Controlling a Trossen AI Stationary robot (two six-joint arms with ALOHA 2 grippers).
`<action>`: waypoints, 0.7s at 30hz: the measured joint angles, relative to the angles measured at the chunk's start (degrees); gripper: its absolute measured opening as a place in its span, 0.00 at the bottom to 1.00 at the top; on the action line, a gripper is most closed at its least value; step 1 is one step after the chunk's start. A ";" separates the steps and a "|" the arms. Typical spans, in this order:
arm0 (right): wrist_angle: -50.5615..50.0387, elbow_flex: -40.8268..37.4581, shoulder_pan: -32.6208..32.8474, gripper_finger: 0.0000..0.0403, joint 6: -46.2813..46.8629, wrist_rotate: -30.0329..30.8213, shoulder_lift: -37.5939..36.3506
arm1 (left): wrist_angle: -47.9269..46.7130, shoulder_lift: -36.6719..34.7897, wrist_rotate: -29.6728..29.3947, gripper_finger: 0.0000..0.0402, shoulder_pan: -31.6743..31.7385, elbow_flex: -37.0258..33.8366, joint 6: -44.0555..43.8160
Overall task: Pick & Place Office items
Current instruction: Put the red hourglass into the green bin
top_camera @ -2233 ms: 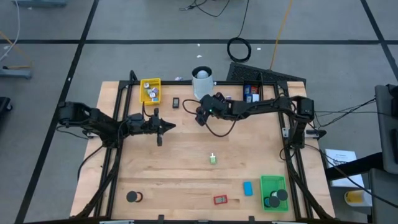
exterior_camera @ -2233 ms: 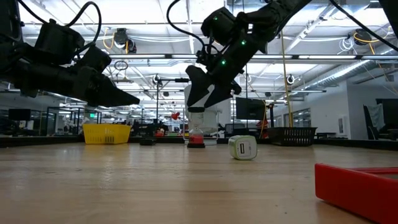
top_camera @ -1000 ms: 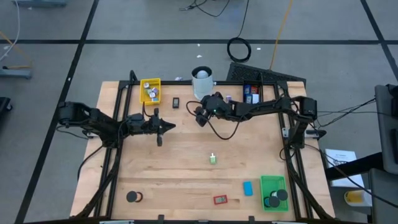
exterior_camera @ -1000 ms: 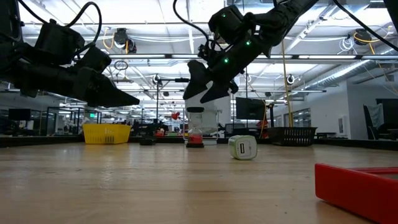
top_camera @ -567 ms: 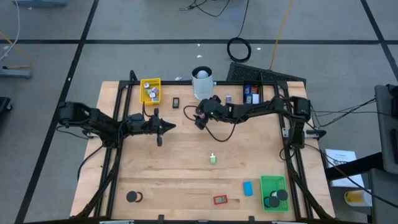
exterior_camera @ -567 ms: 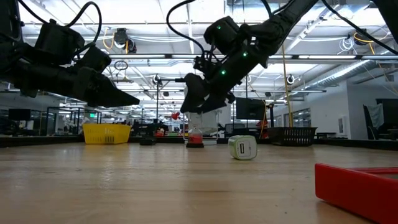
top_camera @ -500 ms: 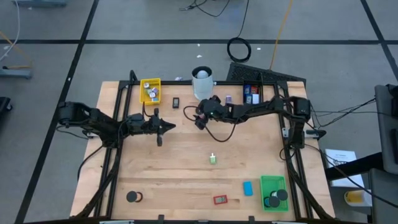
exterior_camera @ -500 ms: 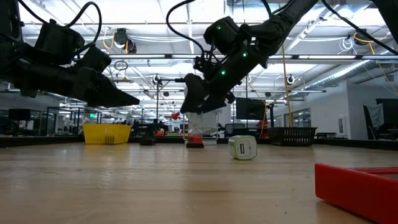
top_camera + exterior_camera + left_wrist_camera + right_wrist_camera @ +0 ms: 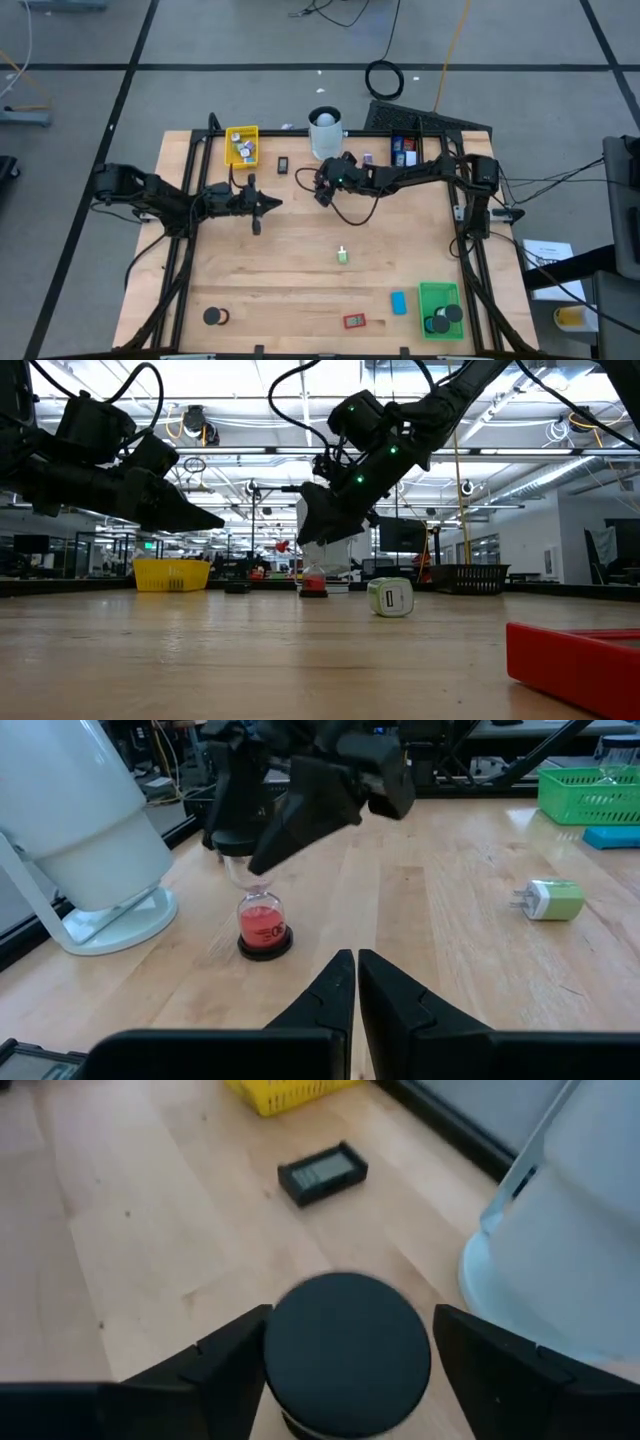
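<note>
— Office items: how many are sorted?
— A few sit in the yellow tray (image 9: pixel 241 146) and green tray (image 9: pixel 437 296); others lie loose on the tabletop (image 9: pixel 300 270).
— The tools?
— Right tool (image 9: pixel 345 1348) straddles the hourglass (image 9: pixel 264 916), fingers wide, not gripping; left tool (image 9: pixel 355 982) hovers pinched shut, empty.
</note>
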 joint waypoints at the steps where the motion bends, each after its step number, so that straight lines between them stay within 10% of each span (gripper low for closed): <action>1: -0.07 0.00 -0.17 0.65 0.18 0.01 -0.01 | 0.00 0.00 0.00 0.06 0.00 0.00 0.02; 21: -4.60 -0.20 -0.23 0.40 -0.93 -1.39 -2.20 | 0.00 0.00 0.00 0.06 0.00 0.00 0.02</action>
